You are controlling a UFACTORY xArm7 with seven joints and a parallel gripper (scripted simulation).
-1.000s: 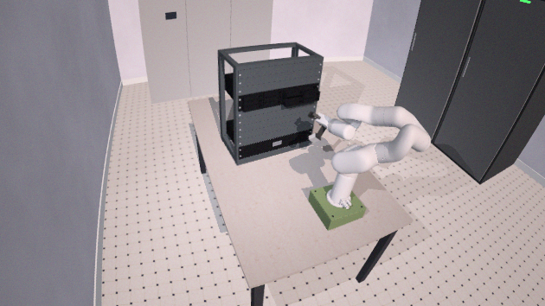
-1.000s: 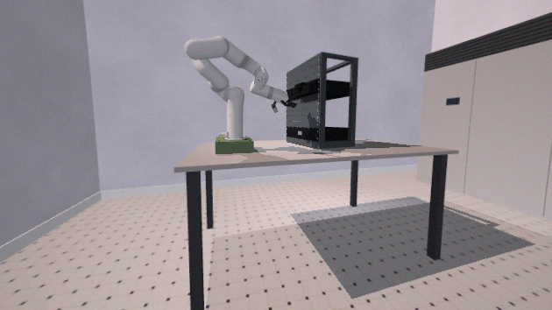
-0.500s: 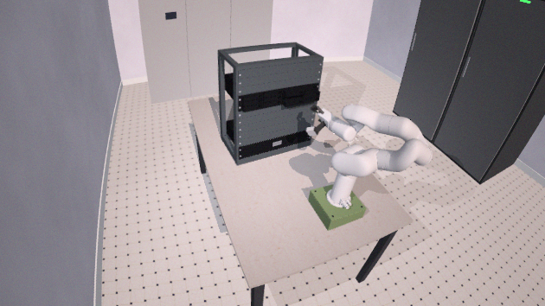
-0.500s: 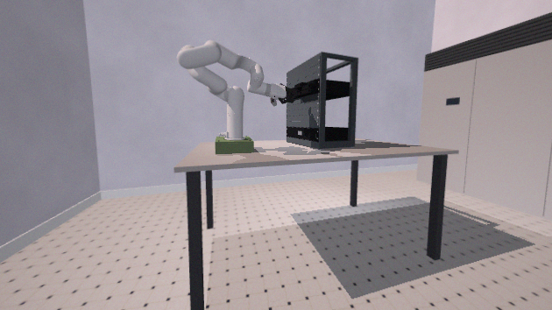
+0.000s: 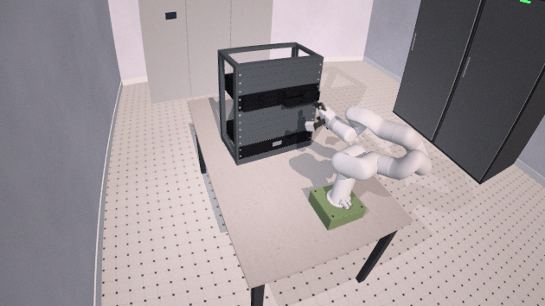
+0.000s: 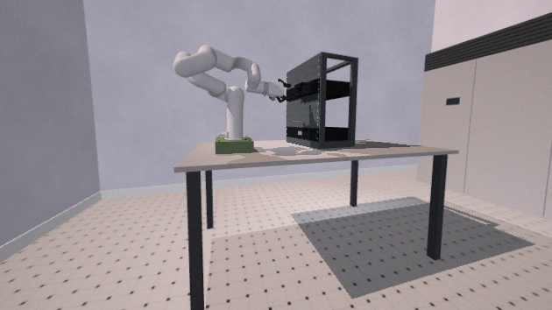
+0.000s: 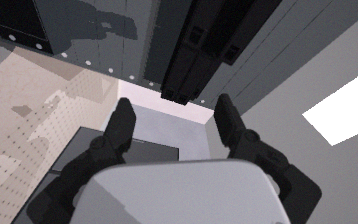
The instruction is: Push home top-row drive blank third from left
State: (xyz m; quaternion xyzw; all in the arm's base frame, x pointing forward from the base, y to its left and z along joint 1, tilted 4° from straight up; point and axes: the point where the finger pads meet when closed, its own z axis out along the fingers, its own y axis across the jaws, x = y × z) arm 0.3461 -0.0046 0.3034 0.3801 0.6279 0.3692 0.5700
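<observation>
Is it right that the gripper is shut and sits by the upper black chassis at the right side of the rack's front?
Not quite: the gripper is open, with nothing between its fingers, as the wrist view shows. The rest holds: it sits by the upper black chassis at the right side of the rack's front.

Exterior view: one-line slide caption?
Arm on table reaches level toward rack front, open gripper at the upper black chassis.
</observation>
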